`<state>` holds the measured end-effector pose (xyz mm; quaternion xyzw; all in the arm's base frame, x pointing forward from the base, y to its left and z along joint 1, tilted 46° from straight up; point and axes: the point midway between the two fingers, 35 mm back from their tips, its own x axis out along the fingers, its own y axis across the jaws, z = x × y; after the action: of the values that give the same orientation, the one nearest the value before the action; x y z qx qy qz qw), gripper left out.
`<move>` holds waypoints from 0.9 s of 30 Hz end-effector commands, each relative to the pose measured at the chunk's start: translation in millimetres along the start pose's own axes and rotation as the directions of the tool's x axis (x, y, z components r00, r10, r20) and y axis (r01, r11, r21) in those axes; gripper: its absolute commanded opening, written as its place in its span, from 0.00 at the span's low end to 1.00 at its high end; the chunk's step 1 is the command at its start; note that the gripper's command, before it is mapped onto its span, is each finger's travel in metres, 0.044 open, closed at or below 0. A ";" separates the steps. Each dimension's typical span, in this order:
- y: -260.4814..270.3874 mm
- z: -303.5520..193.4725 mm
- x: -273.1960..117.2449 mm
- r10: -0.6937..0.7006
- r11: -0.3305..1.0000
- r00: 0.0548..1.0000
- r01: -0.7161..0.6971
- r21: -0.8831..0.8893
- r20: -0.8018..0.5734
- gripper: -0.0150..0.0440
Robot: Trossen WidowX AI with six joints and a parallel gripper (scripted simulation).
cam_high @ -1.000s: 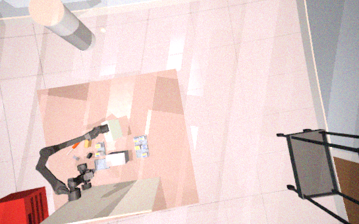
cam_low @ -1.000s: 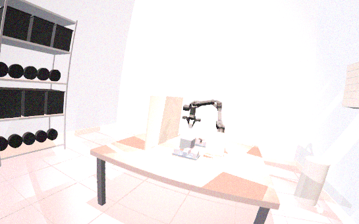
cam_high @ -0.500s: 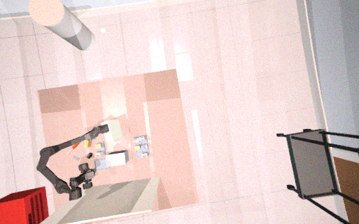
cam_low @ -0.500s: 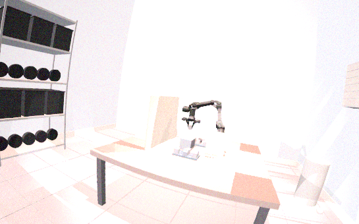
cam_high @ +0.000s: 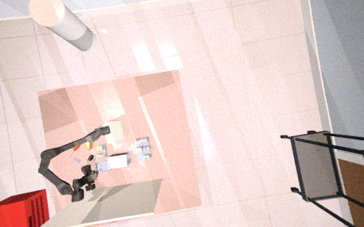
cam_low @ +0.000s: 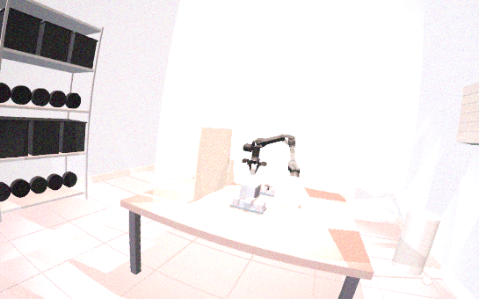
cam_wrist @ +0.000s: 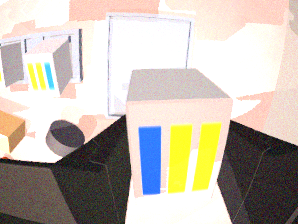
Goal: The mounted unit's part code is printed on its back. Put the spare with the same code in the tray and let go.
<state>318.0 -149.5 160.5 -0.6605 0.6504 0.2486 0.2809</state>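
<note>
My gripper (cam_high: 93, 176) (cam_low: 254, 164) (cam_wrist: 166, 120) is shut on a pale block (cam_wrist: 165, 160) with one blue and two yellow stripes on the face towards the wrist camera. The block is held above the table, and in the wrist view it overlaps the lower right of the tray (cam_high: 103, 166) (cam_wrist: 145, 42). The visible part of the tray holds nothing. Left of the tray in the wrist view, a small rack holds two striped units, one of them a unit (cam_wrist: 40, 75) with two yellow stripes and one blue. I cannot tell which unit is the mounted one.
A white box (cam_high: 118, 161) (cam_low: 249, 191) stands between the tray and a rack with several striped units (cam_high: 146, 157). Near the small rack are a dark cylinder (cam_high: 91, 157) (cam_wrist: 65, 137), a yellow-orange block (cam_high: 88, 145) (cam_wrist: 10, 130) and an orange-handled tool (cam_high: 76, 147).
</note>
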 end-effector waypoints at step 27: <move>-3.0 1.7 31.1 -0.001 1.000 1.000 0.001 -0.005 0.006 0.25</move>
<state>321.6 -169.4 140.9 -0.6599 0.6503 0.2492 0.2820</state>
